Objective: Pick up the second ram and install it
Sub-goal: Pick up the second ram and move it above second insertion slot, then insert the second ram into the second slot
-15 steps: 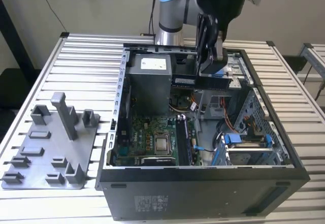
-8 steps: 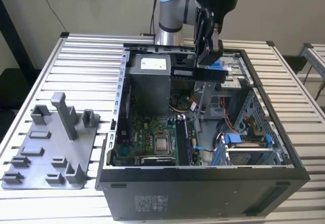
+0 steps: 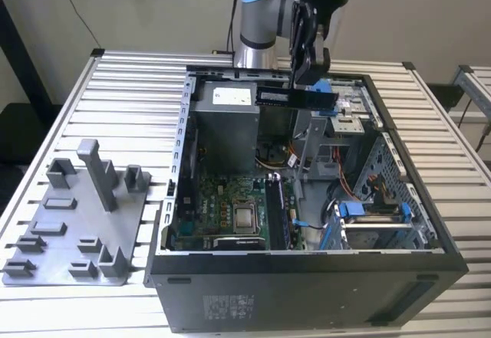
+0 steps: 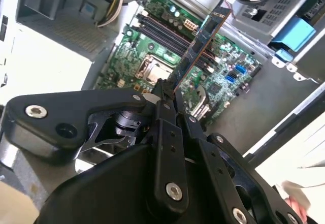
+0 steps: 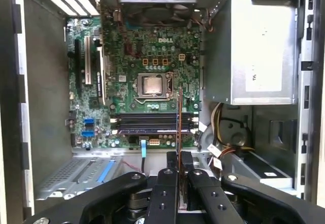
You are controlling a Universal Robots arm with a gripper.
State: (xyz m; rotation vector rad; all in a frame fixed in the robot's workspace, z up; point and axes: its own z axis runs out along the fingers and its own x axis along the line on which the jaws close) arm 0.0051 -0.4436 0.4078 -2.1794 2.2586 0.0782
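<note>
My gripper (image 3: 308,77) is shut on the second ram (image 3: 295,96), a dark flat stick held level above the open computer case. In the second wrist view the ram (image 4: 200,46) juts out from between the fingers (image 4: 163,102) towards the green motherboard (image 4: 152,46). In the first wrist view the ram (image 5: 180,115) appears edge-on, a thin line rising from the gripper (image 5: 180,158). There it crosses the long black memory slots (image 5: 147,123) below the processor socket (image 5: 152,85). The ram hangs well above the board and touches no slot.
The case (image 3: 307,292) lies open on a slatted metal table (image 3: 130,85). Inside are a grey power supply (image 3: 226,123), cables and a blue drive caddy (image 3: 368,211). A grey plastic holder tray (image 3: 77,231) sits at the exterior view's left.
</note>
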